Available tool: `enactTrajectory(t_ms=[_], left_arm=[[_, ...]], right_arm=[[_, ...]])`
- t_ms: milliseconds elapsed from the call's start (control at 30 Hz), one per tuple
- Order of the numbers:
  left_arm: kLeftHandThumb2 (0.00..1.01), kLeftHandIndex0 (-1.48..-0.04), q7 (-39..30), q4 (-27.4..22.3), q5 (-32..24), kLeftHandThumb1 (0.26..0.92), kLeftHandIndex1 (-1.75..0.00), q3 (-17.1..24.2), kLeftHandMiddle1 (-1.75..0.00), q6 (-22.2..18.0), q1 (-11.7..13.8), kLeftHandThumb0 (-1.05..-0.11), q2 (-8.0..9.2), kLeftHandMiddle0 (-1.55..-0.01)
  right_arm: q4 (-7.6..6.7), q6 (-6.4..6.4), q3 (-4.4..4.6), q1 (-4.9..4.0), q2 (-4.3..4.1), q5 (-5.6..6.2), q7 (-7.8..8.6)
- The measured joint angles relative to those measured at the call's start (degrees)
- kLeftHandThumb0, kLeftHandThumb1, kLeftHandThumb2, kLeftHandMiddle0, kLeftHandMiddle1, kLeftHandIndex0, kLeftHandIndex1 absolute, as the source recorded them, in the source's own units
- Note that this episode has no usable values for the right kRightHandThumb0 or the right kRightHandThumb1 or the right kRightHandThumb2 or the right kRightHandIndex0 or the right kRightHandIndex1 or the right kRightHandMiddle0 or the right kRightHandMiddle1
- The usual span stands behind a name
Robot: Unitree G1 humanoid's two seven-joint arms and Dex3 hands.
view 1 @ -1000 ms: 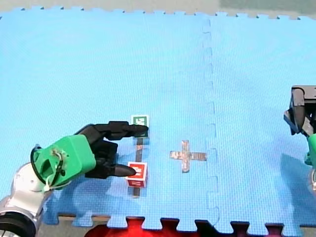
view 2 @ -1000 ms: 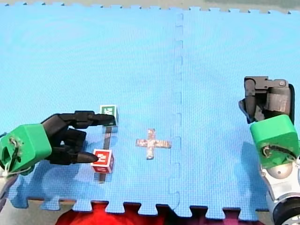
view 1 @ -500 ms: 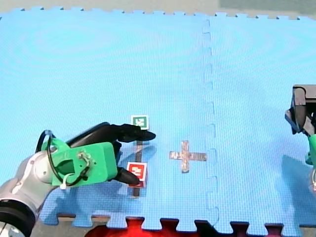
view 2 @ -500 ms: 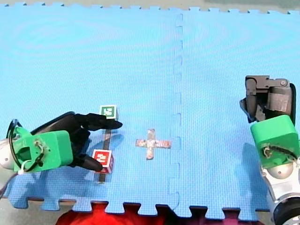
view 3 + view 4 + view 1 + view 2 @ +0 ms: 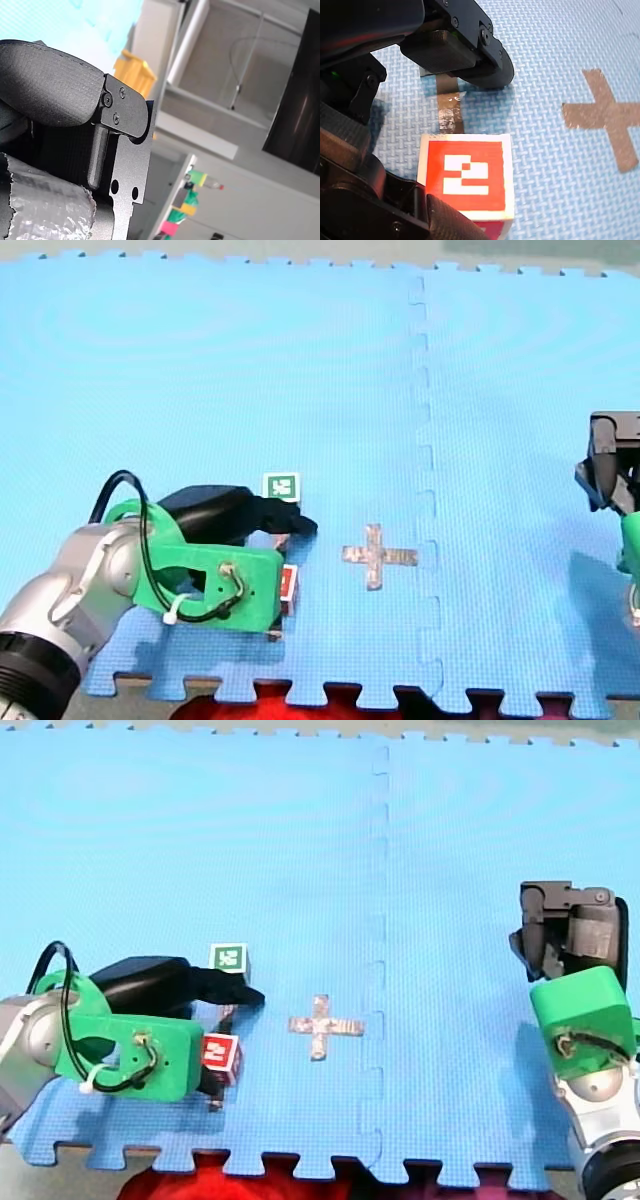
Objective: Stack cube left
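Fingers [image 5: 457, 52] astride red cube [image 5: 222, 1052], L hand [image 5: 160, 986]

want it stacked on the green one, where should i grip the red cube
Probably pinch the red cube by two opposite side faces, from above: it sits flat, marker up, sides upright. Fingers of the left hand straddle it along the tape strip.

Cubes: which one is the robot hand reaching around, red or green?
The red cube: the left robot hand has a finger on each side of it. The green cube stands beyond the far finger.
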Motion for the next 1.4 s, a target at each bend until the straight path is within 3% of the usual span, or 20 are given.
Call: enactTrajectory(t_ms=[633,667,700,733,767,800,833,867,933,1033,1200,1400], left_arm=[[0.01,-0.75,-16.03,-24.82,9.52,0.73,-0.04,-2.0,-1.75,10.58,3.31,-0.988,4.82,-0.84],[0.01,-0.8,-16.85,-26.05,9.74,0.734,-0.06,-2.01,-1.75,10.8,3.53,-0.993,5.18,-0.84],[0.01,-0.92,-17.59,-27.31,9.92,0.736,-0.12,-2.01,-1.75,10.91,3.77,-0.987,5.62,-0.85],[0.01,-1.01,-18.32,-28.82,10.22,0.736,-0.17,-2.0,-1.75,10.98,4.1,-0.968,6.13,-0.86],[0.01,-1.07,-18.77,-29.88,10.37,0.716,-0.32,-1.98,-1.75,10.99,4.35,-0.892,6.44,-0.88],[0.0,-1.04,-19.29,-31.24,10.44,0.702,-0.57,-1.94,-1.75,11.0,4.72,-0.799,6.82,-0.9],[0.01,-1.12,-19.75,-32.52,10.42,0.727,-0.59,-1.88,-1.75,11.08,5.08,-0.472,7.08,-0.93],[0.0,-1.2,-20.16,-33.66,10.38,0.745,-0.5,-1.82,-1.75,11.29,5.41,-0.351,7.24,-0.96],[0.0,-1.31,-21.03,-36.28,10.29,0.763,-0.28,-1.61,-1.75,12.7,6.14,-0.378,7.16,-0.98],[0.0,-1.31,-20.58,-39.62,9.31,0.771,-0.16,-0.45,-1.75,15.9,7.16,-0.427,6.11,-0.99],[0.01,-1.26,-12.32,-34.73,6.04,0.784,-0.07,0.7,-1.75,9.5,7.5,-0.494,6.07,-0.95],[0.01,-1.25,-1.63,-28.36,4.23,0.808,-0.05,1.05,-1.75,0.22,8.1,-0.491,5.95,-0.95]], right_arm=[[-0.04,0.01,0.31,-0.03,0.73,-0.41,-0.21],[-0.04,0.0,0.33,-0.03,0.76,-0.44,-0.22],[-0.04,0.0,0.34,-0.03,0.79,-0.5,-0.23],[-0.04,0.0,0.35,-0.03,0.82,-0.56,-0.25],[-0.04,0.0,0.36,-0.03,0.83,-0.59,-0.27],[-0.04,0.0,0.37,-0.03,0.86,-0.62,-0.29],[-0.04,0.0,0.37,-0.03,0.87,-0.62,-0.3],[-0.04,0.0,0.37,-0.03,0.88,-0.62,-0.3],[-0.04,-0.02,0.37,-0.04,0.88,-0.62,-0.34],[-0.09,-0.36,0.32,-0.14,0.88,-0.52,-0.75],[-0.19,-0.66,0.36,-0.27,0.96,-0.61,-0.96],[-0.17,-0.65,0.61,-0.26,1.29,-0.8,-0.95]])
